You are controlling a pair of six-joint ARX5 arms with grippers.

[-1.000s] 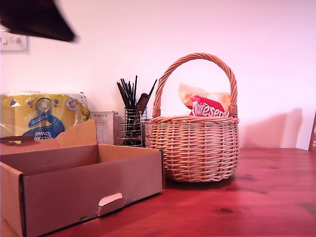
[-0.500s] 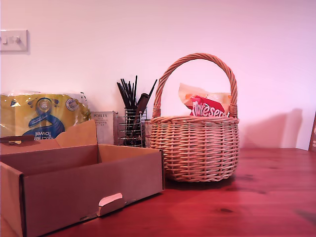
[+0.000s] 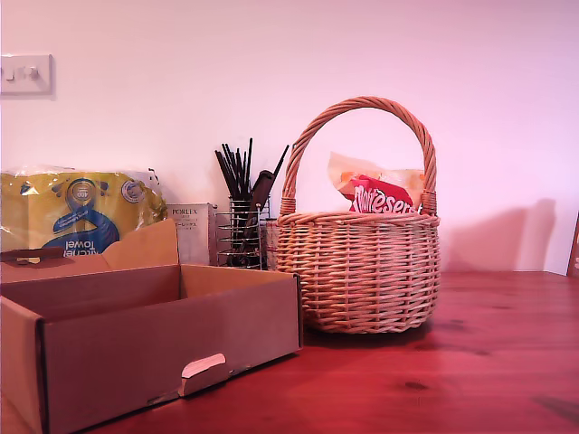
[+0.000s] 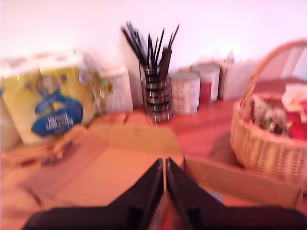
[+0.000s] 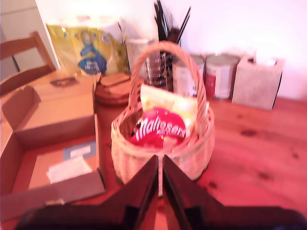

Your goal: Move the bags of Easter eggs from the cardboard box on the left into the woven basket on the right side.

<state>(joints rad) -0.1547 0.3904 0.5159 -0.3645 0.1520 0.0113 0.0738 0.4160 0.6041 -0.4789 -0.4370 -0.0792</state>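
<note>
Bags sat in the woven basket at twelve o'clock, just ahead of my second gripper, pinched shut on nothing, while my first gripper, also shut and empty, pointed over the cardboard box.

My first gripper shows only in the first wrist view, where its two dark fingers run up from the bottom edge of the frame and meet at their tips, with just a thin seam between them and nothing held. My second gripper looks the same in the second wrist view: dark fingers rising from the lower edge, tips pressed together, holding nothing. Neither arm appears in the exterior view.
</note>
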